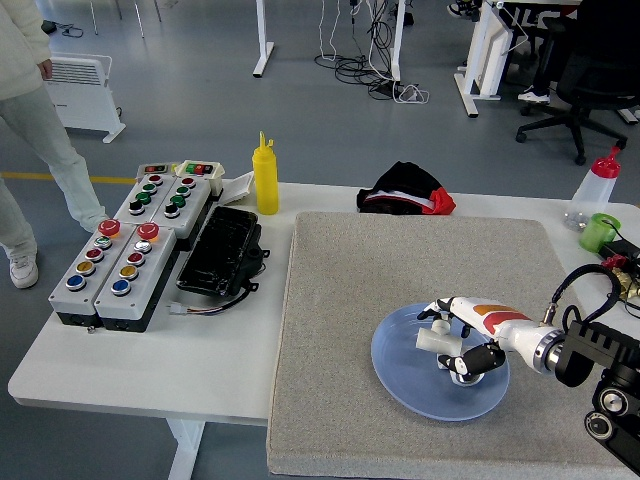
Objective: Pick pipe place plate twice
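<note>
A white T-shaped pipe fitting (459, 367) lies on the blue plate (405, 375), right of the plate's middle, on the grey mat (340, 300). My right hand (453, 348) reaches in from the right and hovers right over the fitting. Its white fingers are on the fitting's far side and its black thumb is on its near side, relaxed and straddling it without a firm grip that I can see. The hand hides most of the fitting's top. My left arm is out of view.
On the left of the table stand four button boxes (112, 265), a black device (222, 250) and a yellow squeeze bottle (265, 175). A black and red cloth (405, 190) lies at the mat's far edge. A green cup (599, 231) and a clear bottle (595, 185) stand far right. A person's legs (30, 120) are at far left.
</note>
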